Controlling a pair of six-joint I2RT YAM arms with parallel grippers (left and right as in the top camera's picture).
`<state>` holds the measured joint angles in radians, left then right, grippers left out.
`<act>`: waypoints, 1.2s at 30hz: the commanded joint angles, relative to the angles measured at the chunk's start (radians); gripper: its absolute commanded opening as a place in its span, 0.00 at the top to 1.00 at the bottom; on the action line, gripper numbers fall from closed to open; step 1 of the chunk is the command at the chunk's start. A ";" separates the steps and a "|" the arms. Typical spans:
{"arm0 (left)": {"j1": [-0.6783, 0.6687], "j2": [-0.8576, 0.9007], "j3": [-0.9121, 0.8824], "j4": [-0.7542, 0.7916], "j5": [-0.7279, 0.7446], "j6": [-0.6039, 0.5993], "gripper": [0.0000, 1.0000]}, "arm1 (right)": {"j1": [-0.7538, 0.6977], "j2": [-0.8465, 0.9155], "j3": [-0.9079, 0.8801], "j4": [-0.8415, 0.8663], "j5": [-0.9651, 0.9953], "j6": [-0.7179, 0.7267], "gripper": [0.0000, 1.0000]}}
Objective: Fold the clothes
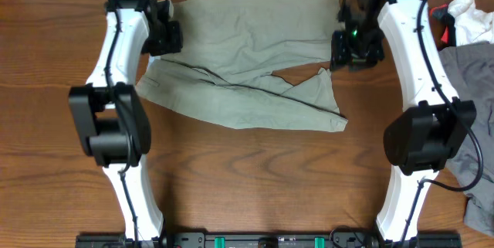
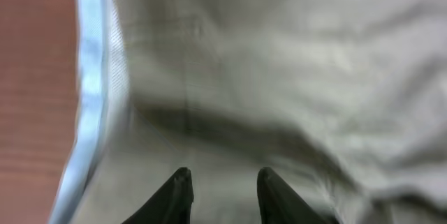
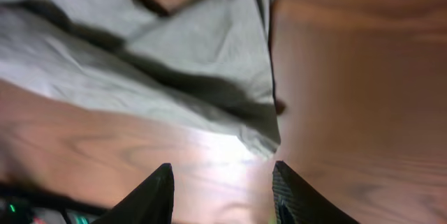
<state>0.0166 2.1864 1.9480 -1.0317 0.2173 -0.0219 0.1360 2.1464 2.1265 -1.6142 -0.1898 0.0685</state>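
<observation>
The pale khaki-green shorts [image 1: 247,59] lie spread on the wooden table, folded over themselves with one leg edge running diagonally. My left gripper [image 1: 164,38] hovers at the shorts' left edge; in the left wrist view it [image 2: 223,176] is open over the cloth [image 2: 279,77], nothing between its fingers. My right gripper [image 1: 353,47] stands at the shorts' right edge. The right wrist view shows it [image 3: 223,172] open above bare wood, the shorts' corner [image 3: 258,137] just beyond the fingertips.
A darker grey garment [image 1: 458,62] lies at the right table edge, with a small white-and-red cloth item [image 1: 463,18] behind it. Bare wooden table [image 1: 255,178] stretches in front of the shorts.
</observation>
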 commanded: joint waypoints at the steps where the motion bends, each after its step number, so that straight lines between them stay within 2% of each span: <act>1: 0.000 -0.068 0.027 -0.090 -0.028 0.042 0.64 | 0.020 -0.001 -0.056 -0.002 -0.024 -0.079 0.56; 5: 0.000 -0.062 -0.032 -0.143 -0.101 0.074 0.63 | 0.044 -0.007 -0.081 -0.015 -0.024 -0.081 0.55; 7: 0.003 -0.062 -0.090 -0.105 -0.146 0.074 0.63 | 0.062 -0.021 -0.081 -0.023 -0.024 -0.081 0.54; 12: 0.027 -0.062 -0.188 0.043 -0.152 0.074 0.58 | 0.125 -0.043 -0.081 -0.054 -0.023 -0.081 0.52; 17: 0.052 -0.069 -0.189 0.010 -0.150 0.062 0.59 | 0.172 -0.043 -0.128 -0.047 0.092 -0.053 0.46; 25: 0.060 -0.203 -0.186 -0.090 -0.149 0.021 0.59 | 0.182 -0.043 -0.313 0.079 0.106 -0.145 0.45; 30: 0.060 -0.346 -0.186 -0.164 -0.147 0.016 0.58 | 0.210 -0.043 -0.444 0.290 0.065 -0.206 0.46; 32: 0.060 -0.397 -0.186 -0.188 -0.147 0.007 0.58 | 0.224 -0.043 -0.477 0.341 0.002 -0.257 0.48; 36: 0.060 -0.492 -0.186 -0.230 -0.147 -0.006 0.58 | 0.253 -0.043 -0.500 0.394 -0.006 -0.260 0.58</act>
<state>0.0750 1.7359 1.7493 -1.2438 0.0746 -0.0055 0.3641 2.1250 1.6348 -1.2346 -0.1539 -0.1486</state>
